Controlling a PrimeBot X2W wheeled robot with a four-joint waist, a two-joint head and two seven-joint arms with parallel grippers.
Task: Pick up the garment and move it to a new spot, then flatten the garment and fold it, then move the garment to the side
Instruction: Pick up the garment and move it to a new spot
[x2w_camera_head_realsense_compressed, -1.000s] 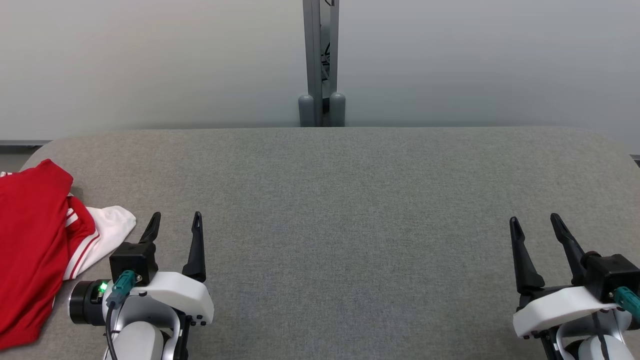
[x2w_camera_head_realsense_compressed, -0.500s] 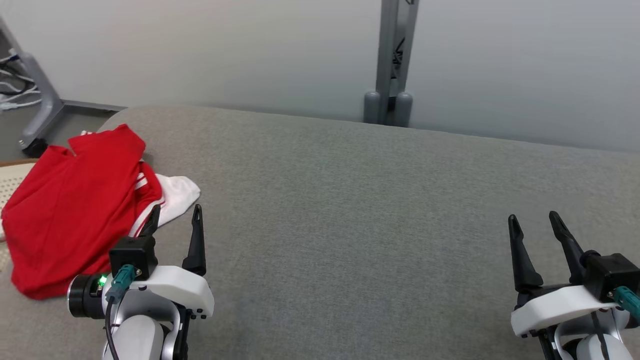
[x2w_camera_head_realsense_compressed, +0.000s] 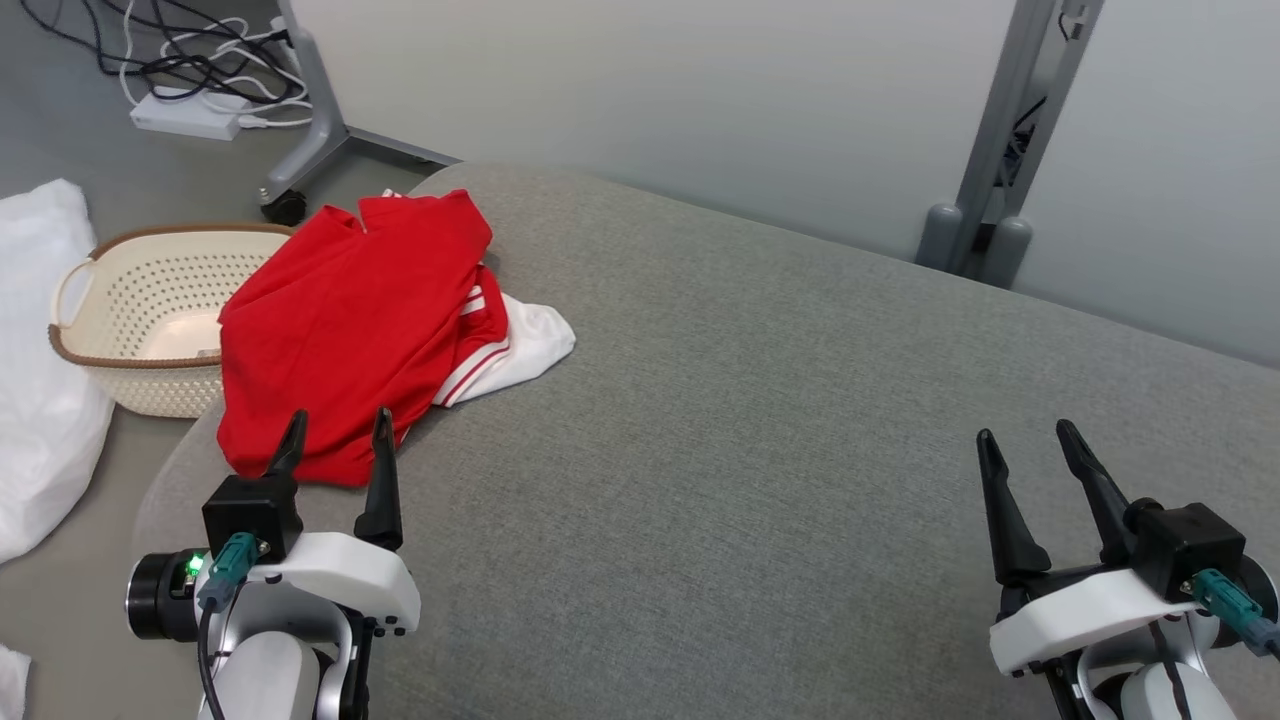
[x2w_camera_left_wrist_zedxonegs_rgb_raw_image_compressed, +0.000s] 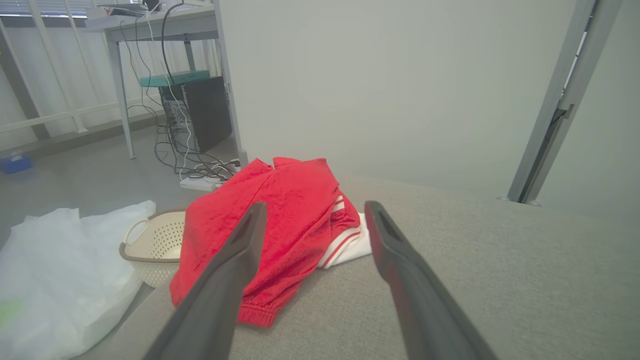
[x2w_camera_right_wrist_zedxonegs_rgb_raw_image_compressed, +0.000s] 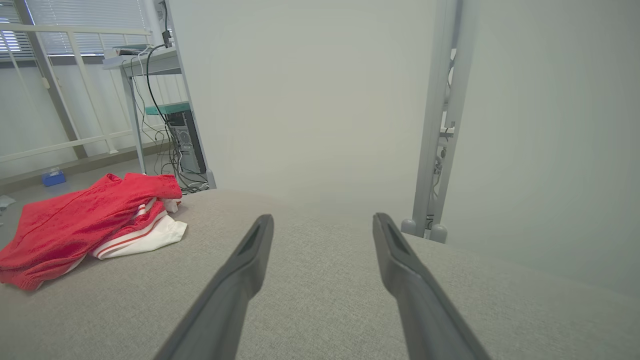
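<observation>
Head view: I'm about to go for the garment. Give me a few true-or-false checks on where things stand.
1. The red and white garment lies at the left corner of the grey table. True.
2. The left end effector is shut on the garment. False: it is open and holds nothing.
3. The right end effector is open over bare table. True.
4. The garment is folded into a neat rectangle. False: it lies bunched, with a white part sticking out to the right.
5. A perforated basket stands beside the table, left of the garment. True.
</observation>
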